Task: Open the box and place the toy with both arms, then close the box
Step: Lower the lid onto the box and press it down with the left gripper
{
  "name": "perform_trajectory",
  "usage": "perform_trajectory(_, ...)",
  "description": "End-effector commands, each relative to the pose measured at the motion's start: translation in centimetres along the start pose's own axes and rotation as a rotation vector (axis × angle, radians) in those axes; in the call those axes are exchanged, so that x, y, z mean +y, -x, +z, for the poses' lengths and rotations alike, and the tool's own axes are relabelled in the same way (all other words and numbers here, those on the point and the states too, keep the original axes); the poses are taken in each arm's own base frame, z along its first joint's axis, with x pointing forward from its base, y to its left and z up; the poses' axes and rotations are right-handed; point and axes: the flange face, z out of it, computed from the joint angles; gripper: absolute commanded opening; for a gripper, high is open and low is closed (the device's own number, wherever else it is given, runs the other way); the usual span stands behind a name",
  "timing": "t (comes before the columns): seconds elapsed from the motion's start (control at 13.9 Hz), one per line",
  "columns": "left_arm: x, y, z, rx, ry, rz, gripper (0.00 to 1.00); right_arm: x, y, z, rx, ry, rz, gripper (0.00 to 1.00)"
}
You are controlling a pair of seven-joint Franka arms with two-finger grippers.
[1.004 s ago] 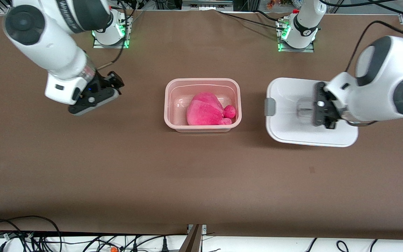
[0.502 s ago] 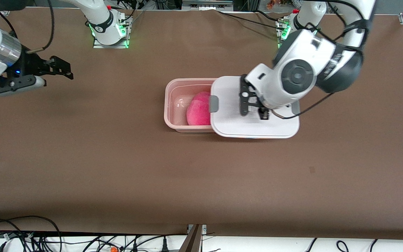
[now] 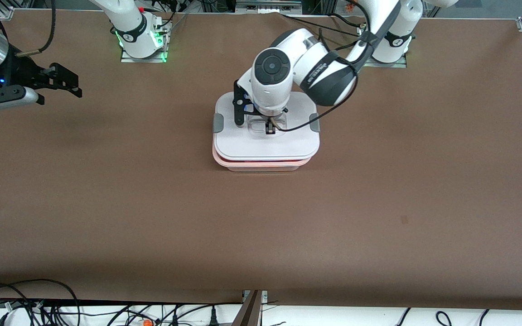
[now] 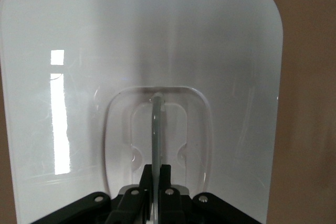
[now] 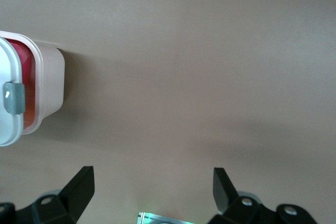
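Observation:
The white lid (image 3: pixel 265 147) covers the pinkish box base (image 3: pixel 261 165), whose rim shows under the lid's nearer edge. My left gripper (image 3: pixel 269 129) is shut on the lid's thin centre handle (image 4: pixel 156 124), over the middle of the box. Grey clips (image 3: pixel 218 123) sit at both ends of the lid. The toy is hidden in the front view; a pink-red patch (image 5: pixel 23 56) shows under the lid in the right wrist view. My right gripper (image 3: pixel 68 83) is open and empty over bare table at the right arm's end, well apart from the box (image 5: pixel 50 82).
The brown table (image 3: pixel 261 226) spreads wide around the box. The arm bases with green lights (image 3: pixel 143 40) stand along the edge farthest from the front camera. Cables (image 3: pixel 39 308) lie past the nearest edge.
My left gripper carried the lid from the left arm's end of the table onto the box, covering the toy. My right gripper drew back toward the right arm's end.

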Motion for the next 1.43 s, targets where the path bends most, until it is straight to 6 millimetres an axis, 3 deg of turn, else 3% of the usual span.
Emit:
perform_trajectory(0.0, -0.3, -1.0, 1.8, -0.003, -0.03, 0.001, 0.0, 0.6, 0.2, -0.6, -0.01, 0.037, 0.021, 1.0)
perform_trajectory(0.43, -0.5, -1.3, 2.8, -0.037, -0.069, -0.008, 0.0, 1.9, -0.2, -0.8, -0.008, 0.047, 0.039, 1.0)
perform_trajectory(0.93, -1.4, -1.0, 3.6, -0.04, -0.059, -0.021, 0.0, 2.1, -0.9, 0.3, -0.023, 0.053, 0.05, 1.0)
perform_trajectory(1.36, -1.9, -0.8, 3.1, -0.034, -0.068, -0.018, 0.0, 1.8, -1.1, 0.4, -0.022, 0.054, 0.046, 1.0)
